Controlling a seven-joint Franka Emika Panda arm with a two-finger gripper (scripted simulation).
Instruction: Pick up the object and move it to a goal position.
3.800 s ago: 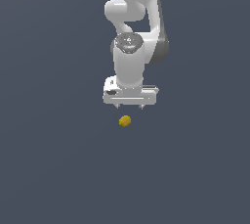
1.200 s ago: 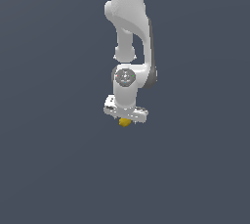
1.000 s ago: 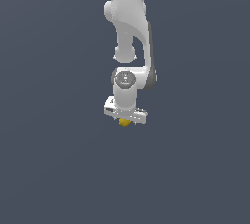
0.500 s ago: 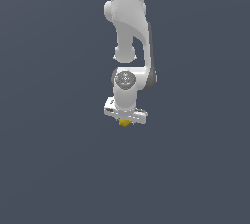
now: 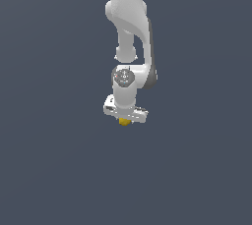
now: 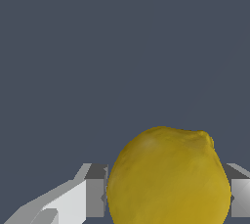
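The object is a small yellow-orange roundish lump. In the exterior view only its lower part shows, just under the white gripper, which stands over it at the middle of the picture. In the wrist view the lump fills the space between the two grey fingers, which press against its two sides. The gripper is shut on the lump. Whether the lump rests on the dark surface or hangs a little above it I cannot tell.
The white arm comes down from the top of the exterior view. A plain dark grey-blue surface lies all around. No other objects show.
Long before, the gripper hung above the lump with a gap; it came down over it. In the last second the hand has turned slightly, and the lump stays between the fingers.
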